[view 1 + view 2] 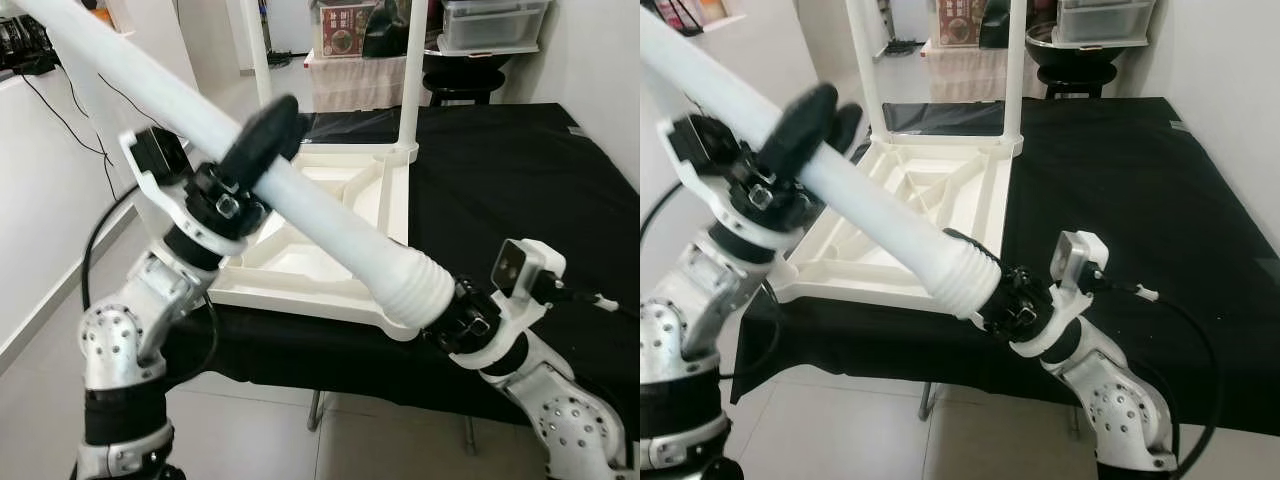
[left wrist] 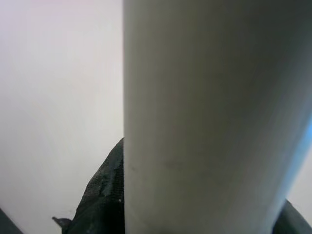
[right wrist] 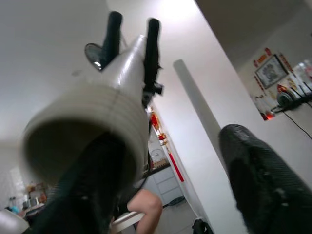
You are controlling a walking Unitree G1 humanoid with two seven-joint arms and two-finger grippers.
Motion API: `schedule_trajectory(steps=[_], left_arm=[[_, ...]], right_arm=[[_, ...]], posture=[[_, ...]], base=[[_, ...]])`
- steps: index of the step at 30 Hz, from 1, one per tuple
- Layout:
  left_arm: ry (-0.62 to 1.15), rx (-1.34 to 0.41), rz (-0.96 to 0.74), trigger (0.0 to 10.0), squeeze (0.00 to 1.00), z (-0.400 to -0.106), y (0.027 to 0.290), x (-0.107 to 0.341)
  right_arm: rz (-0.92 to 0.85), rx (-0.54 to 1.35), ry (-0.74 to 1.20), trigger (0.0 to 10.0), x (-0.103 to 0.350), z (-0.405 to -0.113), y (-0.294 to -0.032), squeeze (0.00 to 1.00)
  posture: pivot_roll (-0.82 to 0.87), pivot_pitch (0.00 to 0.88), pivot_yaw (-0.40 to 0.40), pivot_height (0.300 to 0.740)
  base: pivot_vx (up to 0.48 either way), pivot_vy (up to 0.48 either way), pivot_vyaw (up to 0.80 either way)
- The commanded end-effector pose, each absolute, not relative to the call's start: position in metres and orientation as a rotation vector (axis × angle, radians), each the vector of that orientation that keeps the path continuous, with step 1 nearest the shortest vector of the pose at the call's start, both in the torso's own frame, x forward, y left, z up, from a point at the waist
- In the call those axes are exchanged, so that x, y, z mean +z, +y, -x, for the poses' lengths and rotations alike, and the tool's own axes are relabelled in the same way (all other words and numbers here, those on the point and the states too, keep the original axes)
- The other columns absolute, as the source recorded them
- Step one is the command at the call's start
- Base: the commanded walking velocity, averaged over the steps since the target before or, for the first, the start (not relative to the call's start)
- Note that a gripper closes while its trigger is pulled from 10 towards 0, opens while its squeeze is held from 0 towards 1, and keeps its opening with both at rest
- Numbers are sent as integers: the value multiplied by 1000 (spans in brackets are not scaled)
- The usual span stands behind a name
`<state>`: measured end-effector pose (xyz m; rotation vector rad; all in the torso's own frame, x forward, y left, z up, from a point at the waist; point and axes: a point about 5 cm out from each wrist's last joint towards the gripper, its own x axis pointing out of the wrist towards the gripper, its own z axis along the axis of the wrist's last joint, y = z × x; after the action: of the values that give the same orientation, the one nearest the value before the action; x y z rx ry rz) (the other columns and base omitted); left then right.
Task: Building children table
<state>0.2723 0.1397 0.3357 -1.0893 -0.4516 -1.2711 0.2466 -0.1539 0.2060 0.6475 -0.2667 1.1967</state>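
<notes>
A long white table leg [image 1: 330, 220] slants across in front of me, and my left gripper [image 1: 262, 140] is shut around its middle. The leg's ribbed screw end [image 1: 415, 285] points at my right gripper [image 1: 447, 312], which is open; one finger [image 3: 83, 195] lies inside the end, the other [image 3: 258, 180] stands well apart. The white tabletop [image 1: 290, 298] lies upside down on the black table [image 1: 520, 180], just behind the leg's end. Two white legs [image 1: 415, 70] [image 1: 258, 50] stand upright at its far corners. In the left wrist view the leg [image 2: 209, 117] presses against a black finger [image 2: 102, 195].
Clear storage boxes [image 1: 490, 25] and a black stool [image 1: 465, 80] stand behind the table. A white wall with a black cable [image 1: 60, 120] runs along my left. Tiled floor [image 1: 380, 440] lies below the table's near edge. A person's leg [image 3: 144, 207] appears in the right wrist view.
</notes>
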Motion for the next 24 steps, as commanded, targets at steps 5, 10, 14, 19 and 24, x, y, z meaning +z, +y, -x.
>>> schedule_trajectory(steps=[5, 10, 14, 19, 24], left_arm=[[-684, -1242, 1086, 0, 0, -268, 177, 370], [-695, -1220, 1041, 0, 0, -268, 183, 375], [-680, -1194, 964, 0, 0, -272, 182, 378], [-639, -1173, 808, 0, 0, -277, 175, 380], [-573, -1188, 637, 0, 0, -279, 162, 375]], right_arm=[[-674, 1092, -139, 10000, 176, -245, -163, 1000], [-617, 1041, -113, 10000, 174, -249, -160, 1000], [-502, 926, -31, 10000, 163, -260, -163, 1000], [-292, 861, 103, 10000, 149, -268, -166, 1000], [-123, 931, 143, 10000, 155, -266, -166, 1000]], posture=[[-71, 71, 67, 740], [-75, 66, 66, 740], [-72, 64, 66, 740], [-66, 60, 64, 740], [-67, 61, 64, 740]], base=[[0, 0, 0], [0, 0, 0], [0, 0, 0], [0, 0, 0], [0, 0, 0]])
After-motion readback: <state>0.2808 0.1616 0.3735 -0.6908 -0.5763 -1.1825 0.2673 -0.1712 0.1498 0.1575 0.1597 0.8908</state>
